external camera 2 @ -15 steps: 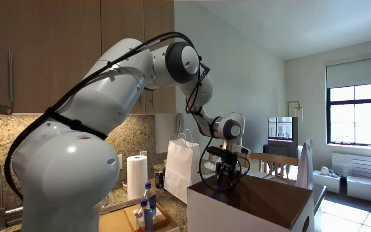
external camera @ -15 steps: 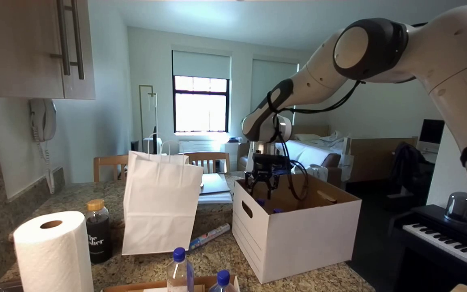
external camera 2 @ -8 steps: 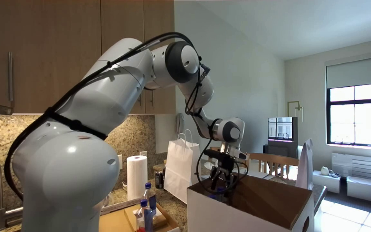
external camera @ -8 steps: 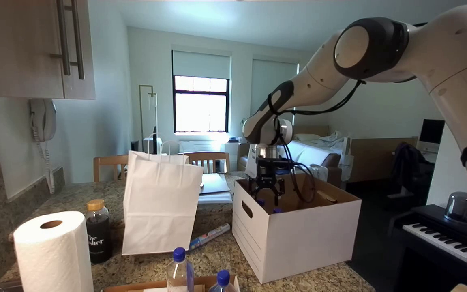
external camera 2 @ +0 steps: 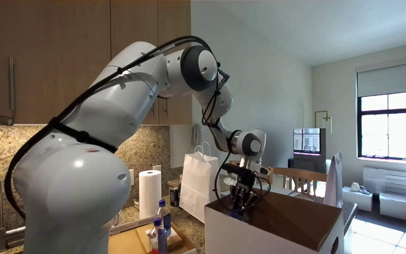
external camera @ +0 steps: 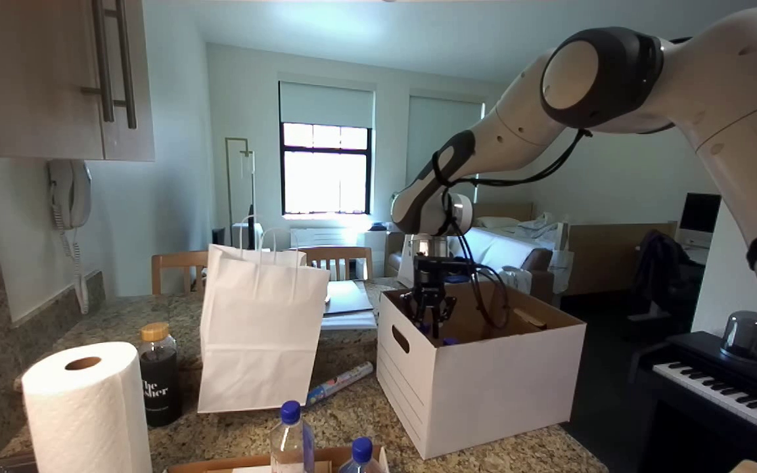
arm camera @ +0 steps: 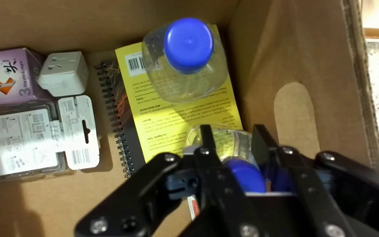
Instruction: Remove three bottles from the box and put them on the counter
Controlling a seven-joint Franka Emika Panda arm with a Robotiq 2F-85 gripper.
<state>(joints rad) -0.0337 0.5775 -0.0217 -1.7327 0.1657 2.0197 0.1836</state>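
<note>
As the Panda arm (external camera: 516,131) bends over the white cardboard box (external camera: 503,387), its Robotiq gripper (arm camera: 234,133) hangs down into the open top, near the wall with the rounded handhold; the fingers (arm camera: 208,138) stand partway apart, and in the wrist view a blue-capped clear plastic bottle (arm camera: 247,176) shows between them; I can't make out whether they press on it or only straddle it; a second blue-capped bottle (arm camera: 185,61) stands upright in the same box, near the first, over a yellow book cover (arm camera: 156,131) with a barcode; along that cover's edge runs the wire binding of a dark spiral notebook (arm camera: 127,131); farther off lie a white plug adapter (arm camera: 64,72), a purple DaYan carton (arm camera: 8,75) and a blister pack (arm camera: 15,141); the box rests on the speckled granite countertop (external camera: 240,433), where a blue-and-white tube (external camera: 342,381) lies between it and the white paper bag (external camera: 260,341); a third bottle (external camera 2: 158,237) and a fourth bottle (external camera 2: 165,217), blue-capped too, stand upright within a shallow cardboard tray (external camera 2: 123,243), their bases not clear to see; in both exterior views a paper towel roll (external camera: 89,407) stands upright, well apart from the box; near it, in an exterior view, is a dark lettered flask (external camera: 160,381) with an amber lid.
</note>
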